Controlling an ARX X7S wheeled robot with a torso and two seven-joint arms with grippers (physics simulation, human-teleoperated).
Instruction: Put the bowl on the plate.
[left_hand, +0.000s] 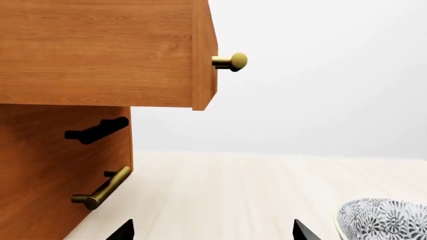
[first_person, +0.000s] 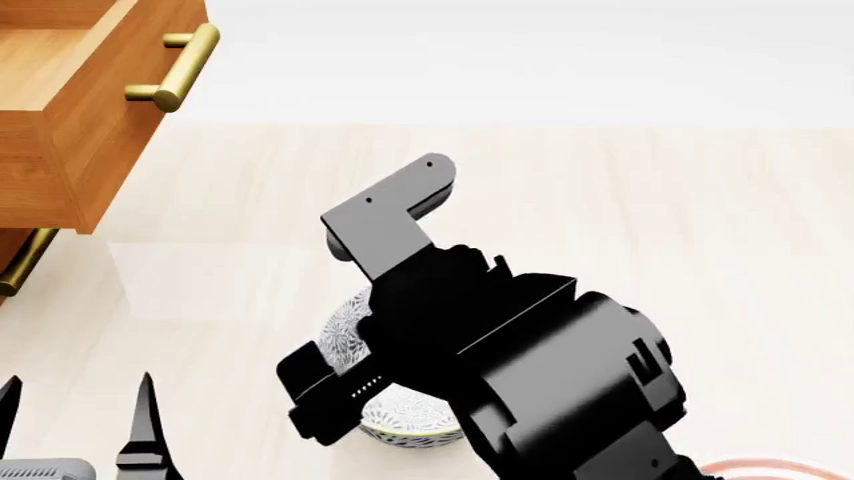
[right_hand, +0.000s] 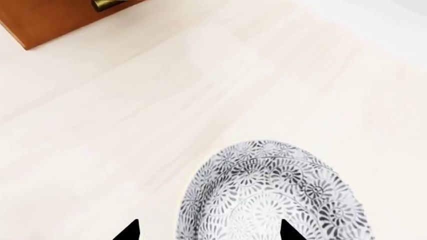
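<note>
Low in the head view's centre, the patterned bowl sits on the pale wooden surface, mostly hidden beneath the right gripper, whose jaws are spread, one tip over the bowl. Nothing is gripped yet. Only a red-ringed sliver of the plate shows at lower right; lifting and placing remain.

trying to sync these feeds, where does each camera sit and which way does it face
Head view: on the head, looking down over the light wood table; the right arm covers most of the bowl; left gripper at the lower edge.
Left wrist view: near the left gripper, facing the open drawer; fingertips show.
Right wrist view: above the bowl; fingertips show.
All three share the bowl.
</note>
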